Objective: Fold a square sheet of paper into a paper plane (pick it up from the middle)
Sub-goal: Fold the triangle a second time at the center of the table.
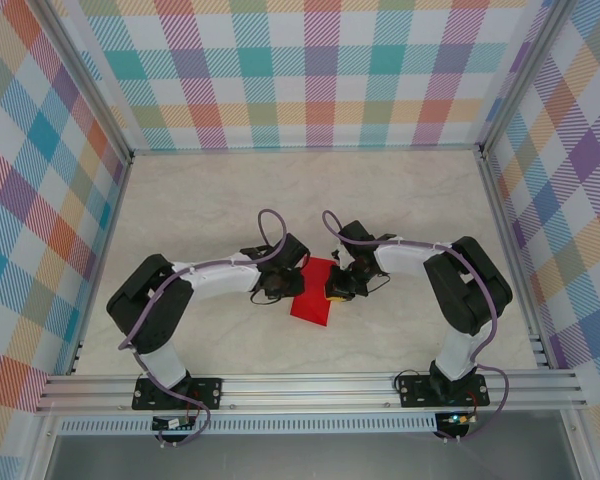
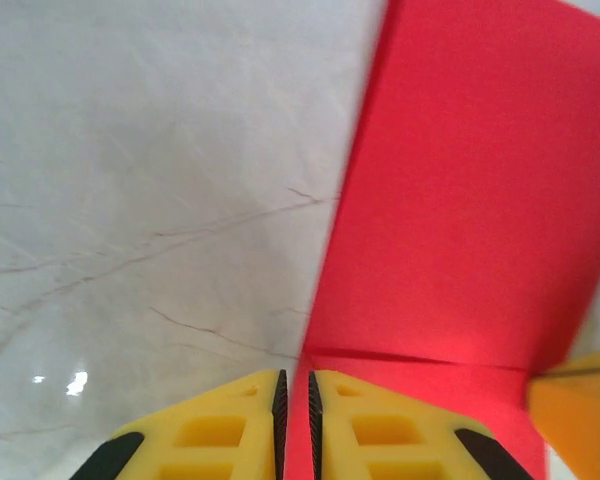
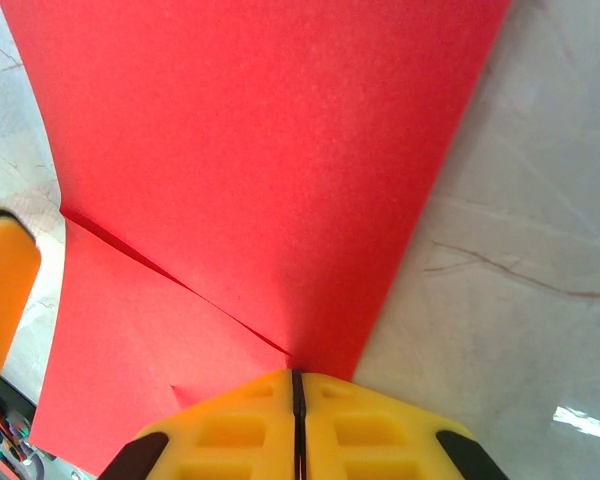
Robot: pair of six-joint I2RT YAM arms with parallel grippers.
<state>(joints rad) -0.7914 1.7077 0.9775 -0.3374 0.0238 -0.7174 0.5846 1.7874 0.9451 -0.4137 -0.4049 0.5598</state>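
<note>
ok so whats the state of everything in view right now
square sheet of paper: partly folded, a crease showing, pinched on the right side only
left gripper: part open at the sheet's edge
right gripper: shut on the sheet's edge

You have a pale, marble-veined desk (image 1: 400,190), with pastel plaid walls (image 1: 320,70) at left, top and right of frame and an aluminium rail (image 1: 310,385) along the bottom, all evenly lit.
</note>
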